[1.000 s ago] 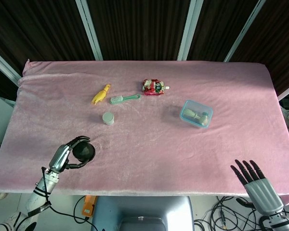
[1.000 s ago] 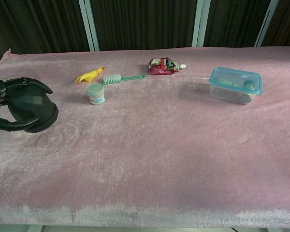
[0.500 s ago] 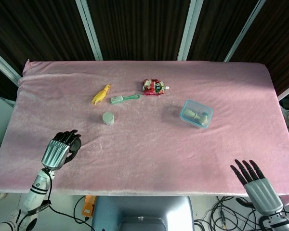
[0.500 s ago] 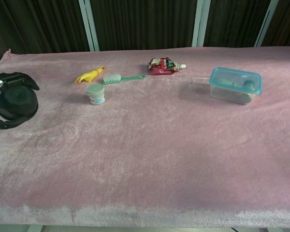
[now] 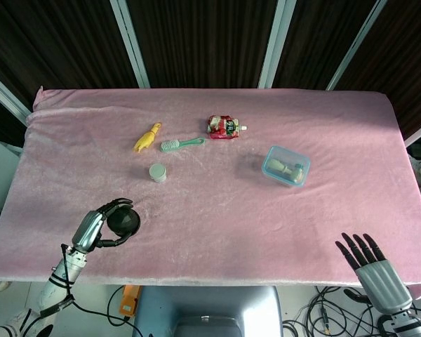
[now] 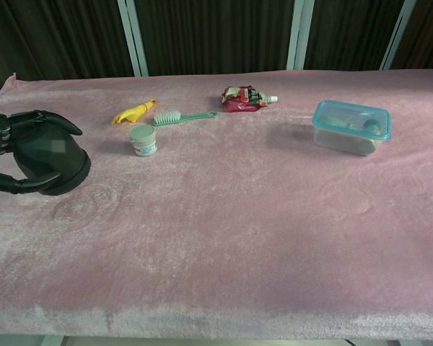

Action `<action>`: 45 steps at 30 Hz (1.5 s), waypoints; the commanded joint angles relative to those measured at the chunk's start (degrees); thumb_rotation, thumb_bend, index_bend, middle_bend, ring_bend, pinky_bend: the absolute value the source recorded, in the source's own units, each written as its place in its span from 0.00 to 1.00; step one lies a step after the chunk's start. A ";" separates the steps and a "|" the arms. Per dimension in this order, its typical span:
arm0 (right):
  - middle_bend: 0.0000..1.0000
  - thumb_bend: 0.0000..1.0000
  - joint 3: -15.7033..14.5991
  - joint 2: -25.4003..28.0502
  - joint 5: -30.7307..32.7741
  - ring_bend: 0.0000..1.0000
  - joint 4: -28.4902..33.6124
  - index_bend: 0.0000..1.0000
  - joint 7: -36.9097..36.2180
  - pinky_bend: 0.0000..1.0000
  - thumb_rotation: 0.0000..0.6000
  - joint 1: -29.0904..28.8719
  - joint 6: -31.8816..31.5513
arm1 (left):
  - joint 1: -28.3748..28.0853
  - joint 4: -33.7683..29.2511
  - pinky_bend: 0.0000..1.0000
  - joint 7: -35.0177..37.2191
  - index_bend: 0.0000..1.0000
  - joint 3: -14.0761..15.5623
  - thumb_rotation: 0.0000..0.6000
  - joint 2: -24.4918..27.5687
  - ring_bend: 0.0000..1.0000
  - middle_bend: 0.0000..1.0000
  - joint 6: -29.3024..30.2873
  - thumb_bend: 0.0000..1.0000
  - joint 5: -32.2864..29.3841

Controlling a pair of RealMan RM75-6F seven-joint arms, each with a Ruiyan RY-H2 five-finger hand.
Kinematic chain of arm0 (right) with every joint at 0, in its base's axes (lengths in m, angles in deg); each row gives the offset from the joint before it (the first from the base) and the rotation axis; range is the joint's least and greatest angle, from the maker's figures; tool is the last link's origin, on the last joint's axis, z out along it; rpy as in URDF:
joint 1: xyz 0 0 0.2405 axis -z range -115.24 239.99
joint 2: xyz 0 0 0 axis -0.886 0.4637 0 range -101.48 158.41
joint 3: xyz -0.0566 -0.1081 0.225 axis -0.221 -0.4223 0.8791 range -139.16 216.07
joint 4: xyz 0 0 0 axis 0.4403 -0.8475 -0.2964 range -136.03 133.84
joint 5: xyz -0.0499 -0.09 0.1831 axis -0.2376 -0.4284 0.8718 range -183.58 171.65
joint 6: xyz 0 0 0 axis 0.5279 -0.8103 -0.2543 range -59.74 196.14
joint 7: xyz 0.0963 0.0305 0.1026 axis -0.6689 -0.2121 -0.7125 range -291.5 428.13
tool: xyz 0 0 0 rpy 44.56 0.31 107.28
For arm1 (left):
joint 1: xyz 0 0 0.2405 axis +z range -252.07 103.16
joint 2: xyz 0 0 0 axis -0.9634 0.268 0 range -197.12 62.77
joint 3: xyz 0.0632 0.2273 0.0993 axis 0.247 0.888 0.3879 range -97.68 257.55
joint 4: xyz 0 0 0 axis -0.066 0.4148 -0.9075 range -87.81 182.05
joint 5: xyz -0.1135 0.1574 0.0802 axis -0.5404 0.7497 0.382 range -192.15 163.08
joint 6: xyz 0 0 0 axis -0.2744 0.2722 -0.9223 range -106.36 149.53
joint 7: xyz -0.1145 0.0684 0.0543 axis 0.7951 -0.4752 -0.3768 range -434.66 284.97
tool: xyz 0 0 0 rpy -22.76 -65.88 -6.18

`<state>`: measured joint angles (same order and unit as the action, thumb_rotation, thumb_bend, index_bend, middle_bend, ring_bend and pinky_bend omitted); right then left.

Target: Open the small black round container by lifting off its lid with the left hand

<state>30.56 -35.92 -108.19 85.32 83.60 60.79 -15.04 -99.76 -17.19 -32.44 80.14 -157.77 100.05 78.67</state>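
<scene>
- The small black round container is held in the air above the front left edge of the pink cloth-covered table; in the chest view it shows as a dark rounded shape at the far left.
- Whether its lid is on or lifted cannot be told from either view; the container reads as one dark mass.
- The left hand is wrapped around the container from its left side, its fingers curled over the top and its thumb hooked along the near side, so it grips the container.
- The right hand hangs off the front right edge of the table, palm down, fingers spread and straight, holding and touching nothing.
- A small white jar with a grey-green lid stands upright behind the container, well apart from it.
- Further back lie a yellow toy and, just beside it to the right, a green brush.
- A red pouch with a white cap lies flat near the brush's handle end.
- A clear box with a blue rim rests on the right half of the table, with small items inside that are too small to tell.
</scene>
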 commanded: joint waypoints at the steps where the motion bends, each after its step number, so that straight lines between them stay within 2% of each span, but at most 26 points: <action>1: 0.00 0.05 -0.01 0.04 0.02 0.00 0.03 0.00 0.01 0.06 1.00 -0.02 0.05 | -0.83 -0.51 0.69 -4.70 0.44 0.19 1.00 -0.59 0.48 0.41 -2.78 0.34 -0.81; 6: 0.00 0.05 -0.04 0.09 0.03 0.00 0.07 0.00 0.00 0.06 1.00 -0.04 0.13 | -0.95 1.46 0.66 -7.14 0.43 -0.14 1.00 -1.84 0.45 0.39 -3.50 0.34 -1.46; 8: 0.00 0.05 -0.06 0.21 -0.01 0.00 0.12 0.00 -0.13 0.06 1.00 -0.06 0.09 | -1.00 5.54 0.61 -12.25 0.41 -0.59 1.00 -4.06 0.41 0.35 -4.98 0.34 -2.80; 10: 0.00 0.05 -0.03 0.27 0.04 0.00 0.14 0.00 -0.21 0.06 1.00 -0.08 0.10 | -0.80 7.73 0.59 -14.16 0.41 -0.97 1.00 -5.85 0.39 0.33 -5.02 0.34 -3.46; 18: 0.00 0.05 -0.10 0.35 0.16 0.00 0.33 0.00 0.10 0.06 1.00 -0.26 0.65 | -0.48 12.35 0.50 -14.78 0.37 -0.52 1.00 -9.09 0.34 0.30 -5.72 0.34 -3.71; 21: 0.00 0.05 -0.04 0.39 0.24 0.00 0.42 0.00 0.10 0.06 1.00 -0.25 0.61 | -0.47 13.61 0.44 -14.90 0.35 -0.27 1.00 -9.81 0.28 0.26 -6.07 0.34 -3.65; 26: 0.00 0.05 0.12 0.21 0.35 0.00 0.29 0.00 0.03 0.06 1.00 -0.09 0.20 | -0.37 14.98 0.26 -15.25 0.27 0.04 1.00 -10.34 0.11 0.14 -5.97 0.34 -3.36; 31: 0.00 0.05 0.11 0.12 0.34 0.00 0.24 0.00 0.19 0.06 1.00 -0.11 0.29 | -0.43 14.62 0.17 -15.12 0.18 0.33 1.00 -9.70 0.01 0.05 -6.70 0.34 -3.37; 37: 0.00 0.05 0.11 0.04 0.47 0.00 0.30 0.00 0.49 0.06 1.00 -0.14 0.52 | -0.32 13.46 0.15 -16.40 0.15 0.32 1.00 -8.81 0.00 0.00 -8.28 0.34 -4.26; 45: 0.00 0.05 0.13 -0.01 0.59 0.00 0.41 0.00 0.77 0.06 1.00 -0.19 0.74 | -0.01 10.68 0.15 -16.83 0.15 0.41 1.00 -7.10 0.00 0.00 -7.86 0.34 -4.10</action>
<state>30.68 -35.92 -107.62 85.72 84.34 60.61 -14.32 -99.81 -5.91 -49.41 80.51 -165.29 92.02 74.43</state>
